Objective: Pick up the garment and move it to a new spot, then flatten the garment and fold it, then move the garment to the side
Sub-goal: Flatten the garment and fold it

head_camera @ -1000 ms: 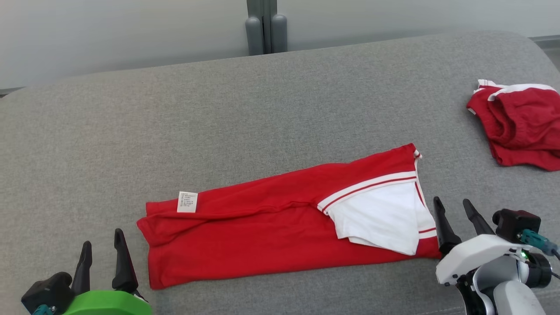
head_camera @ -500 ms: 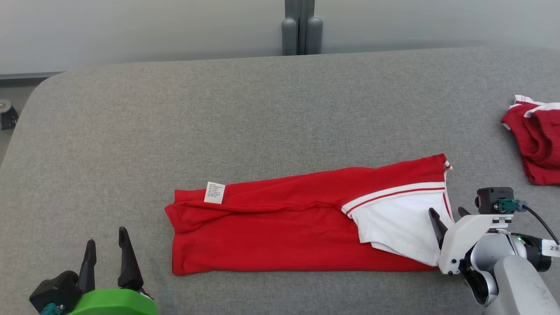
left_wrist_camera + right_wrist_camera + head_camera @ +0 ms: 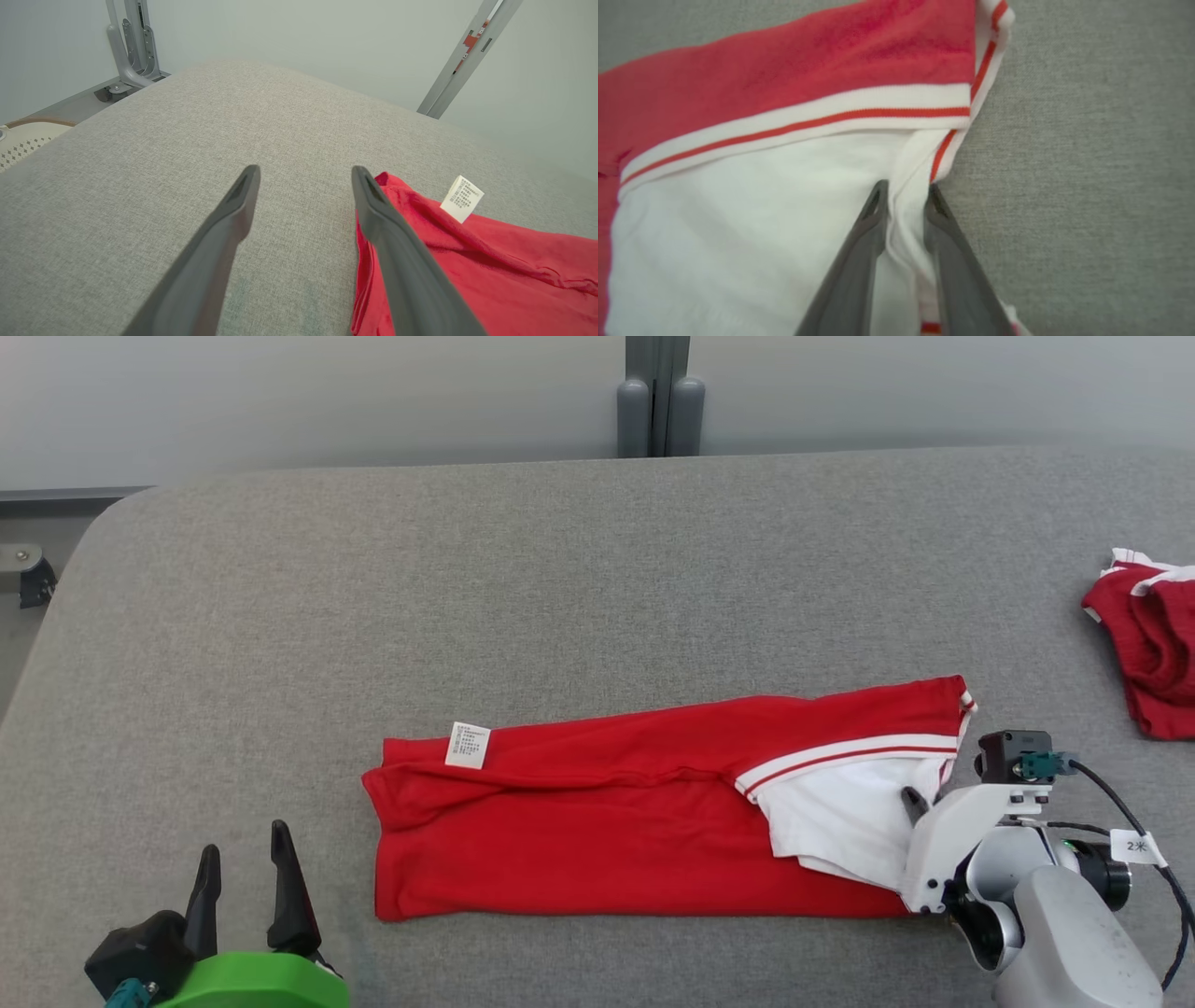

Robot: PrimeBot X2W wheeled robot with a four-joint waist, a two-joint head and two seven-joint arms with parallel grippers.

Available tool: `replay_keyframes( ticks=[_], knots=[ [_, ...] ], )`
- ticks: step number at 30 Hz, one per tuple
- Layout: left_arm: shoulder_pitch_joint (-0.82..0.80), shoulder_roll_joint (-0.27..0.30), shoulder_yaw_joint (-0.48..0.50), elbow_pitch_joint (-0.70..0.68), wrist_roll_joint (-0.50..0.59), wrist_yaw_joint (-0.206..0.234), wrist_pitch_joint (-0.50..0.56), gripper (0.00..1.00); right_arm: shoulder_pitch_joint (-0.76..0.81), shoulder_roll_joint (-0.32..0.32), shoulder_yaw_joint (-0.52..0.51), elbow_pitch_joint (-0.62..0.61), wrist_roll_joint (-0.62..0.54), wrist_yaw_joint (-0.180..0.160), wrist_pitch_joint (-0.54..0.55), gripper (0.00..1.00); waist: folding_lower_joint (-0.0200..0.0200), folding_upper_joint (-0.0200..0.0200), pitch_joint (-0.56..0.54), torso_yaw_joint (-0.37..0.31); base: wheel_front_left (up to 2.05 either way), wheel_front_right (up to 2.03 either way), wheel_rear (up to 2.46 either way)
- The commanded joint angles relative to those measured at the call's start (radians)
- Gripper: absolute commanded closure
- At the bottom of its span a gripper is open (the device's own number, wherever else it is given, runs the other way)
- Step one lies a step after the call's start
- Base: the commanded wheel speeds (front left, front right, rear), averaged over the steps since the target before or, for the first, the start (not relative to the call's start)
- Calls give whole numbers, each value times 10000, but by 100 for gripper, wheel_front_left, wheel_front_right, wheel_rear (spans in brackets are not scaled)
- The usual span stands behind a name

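Note:
The garment (image 3: 607, 821), red with a white panel and red-striped white trim, lies folded into a long strip on the grey padded table (image 3: 467, 616). My right gripper (image 3: 920, 798) is down on its right end. In the right wrist view my right gripper (image 3: 906, 191) is shut on a bunched fold of the garment's white cloth (image 3: 738, 196) beside the striped trim. My left gripper (image 3: 245, 849) stands open at the lower left, just off the garment's left end. In the left wrist view my left gripper (image 3: 306, 175) holds nothing, and the garment's red edge with its white label (image 3: 490, 261) lies beside the right finger.
A second crumpled red and white garment (image 3: 1148, 653) lies at the table's right edge. A grey post (image 3: 658, 411) stands behind the table's far edge, and the table's rounded left corner (image 3: 84, 551) drops to the floor. A metal frame (image 3: 126, 51) stands beyond the table.
The head camera has shifted. My right gripper has moved left onto the garment's white end and closed on a fold of it. The left gripper has stayed open in place.

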Motion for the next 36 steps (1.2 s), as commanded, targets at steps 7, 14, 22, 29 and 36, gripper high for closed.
replay_keyframes(
  ticks=[7,14,22,29,36],
  knots=[
    [-176,-24,-222,-66,181,32,-5,0,-309,-373,32,46,104,-10,-555,100,0,0,-104,-392,0,0,0],
    [-68,-46,-373,-113,250,111,71,0,277,-937,-679,-684,319,-10,-904,100,0,0,-208,-792,0,0,0],
    [23,9,-517,-131,298,114,160,0,872,-661,-866,-1984,651,-10,-994,100,0,0,-339,-1165,0,0,0],
    [61,34,-622,-129,296,113,204,0,1267,-273,155,-3579,1152,-7,-752,100,0,0,-459,-1158,0,0,0],
    [66,7,-733,-99,286,121,237,0,1533,52,1369,-4951,1495,-4,-528,100,0,0,-553,-770,0,0,0]
  ],
)
